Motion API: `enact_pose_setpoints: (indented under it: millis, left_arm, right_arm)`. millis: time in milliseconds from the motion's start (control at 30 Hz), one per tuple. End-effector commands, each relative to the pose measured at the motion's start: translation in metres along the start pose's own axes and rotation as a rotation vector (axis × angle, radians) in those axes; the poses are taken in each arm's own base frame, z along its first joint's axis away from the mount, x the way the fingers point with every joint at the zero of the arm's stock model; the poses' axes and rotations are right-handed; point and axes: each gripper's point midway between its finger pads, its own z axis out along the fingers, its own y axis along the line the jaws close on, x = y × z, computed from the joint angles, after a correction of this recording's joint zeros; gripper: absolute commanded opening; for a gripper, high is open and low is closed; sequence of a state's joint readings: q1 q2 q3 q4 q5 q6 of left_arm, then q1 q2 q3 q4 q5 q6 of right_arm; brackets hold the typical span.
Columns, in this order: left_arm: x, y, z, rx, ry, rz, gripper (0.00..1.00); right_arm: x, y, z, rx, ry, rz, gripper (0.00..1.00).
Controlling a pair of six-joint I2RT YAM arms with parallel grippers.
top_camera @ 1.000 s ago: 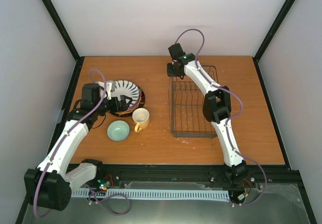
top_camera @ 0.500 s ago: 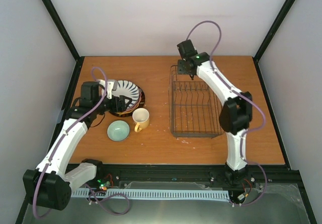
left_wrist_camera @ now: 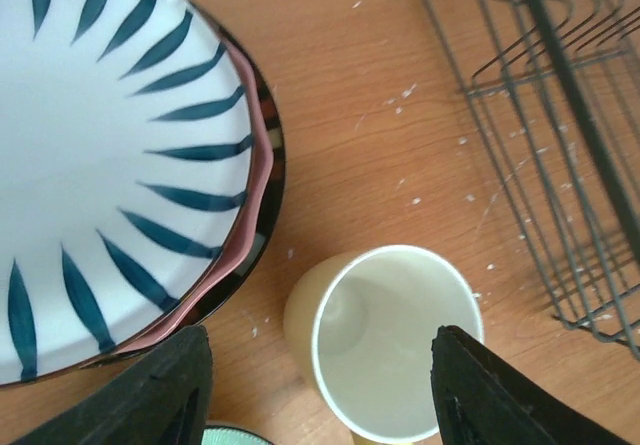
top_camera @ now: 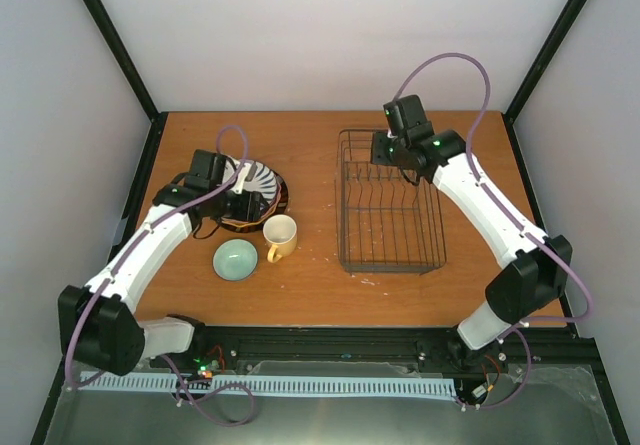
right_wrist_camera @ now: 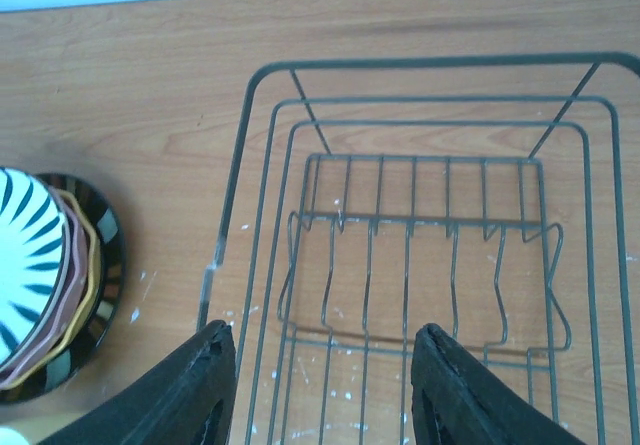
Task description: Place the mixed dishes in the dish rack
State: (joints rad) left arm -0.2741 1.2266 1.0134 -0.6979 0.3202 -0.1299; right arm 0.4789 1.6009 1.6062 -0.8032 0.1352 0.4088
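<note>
A brown wooden table [top_camera: 300, 145] is enclosed by plain white walls [top_camera: 330, 35]. Black posts [top_camera: 115, 40] are set in the corners. The table is evenly lit and flecked with small white specks [left_wrist_camera: 405, 93].

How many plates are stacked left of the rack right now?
4, in one pile left of the dish rack: white striped plate on top, pink plate under it, then a yellow plate, dark-rimmed plate at the bottom. Another thin one could be hidden between them.
</note>
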Motion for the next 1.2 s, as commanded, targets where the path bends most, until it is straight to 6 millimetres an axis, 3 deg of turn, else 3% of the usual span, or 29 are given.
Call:
enact_pose_setpoints:
  millis: [0, 200, 300, 400, 767, 1167]
  left_arm:
    - [0.000, 0.007, -0.002, -0.073, 0.064, 0.026, 0.60]
    - [0.014, 0.000, 0.014, -0.077, 0.172, 0.050, 0.57]
    - [0.025, -0.007, 0.027, -0.098, 0.244, 0.077, 0.50]
    - [0.029, -0.013, 0.033, -0.121, 0.278, 0.112, 0.49]
    - [0.035, -0.005, 0.046, -0.184, 0.341, 0.132, 0.49]
    - [0.041, -0.003, 0.058, -0.181, 0.373, 0.130, 0.47]
  right_arm:
    - [0.013, 0.005, -0.019, -0.048, 0.019, -0.015, 0.48]
    - [0.022, 0.007, -0.025, -0.078, 0.027, -0.011, 0.48]
    - [0.025, 0.008, -0.027, -0.092, 0.030, -0.006, 0.48]
    - [0.020, 0.006, -0.037, -0.091, 0.003, -0.005, 0.48]
    - [0.001, 0.009, -0.071, -0.113, -0.063, -0.009, 0.48]
    - [0.002, 0.008, -0.074, -0.117, -0.064, -0.014, 0.48]
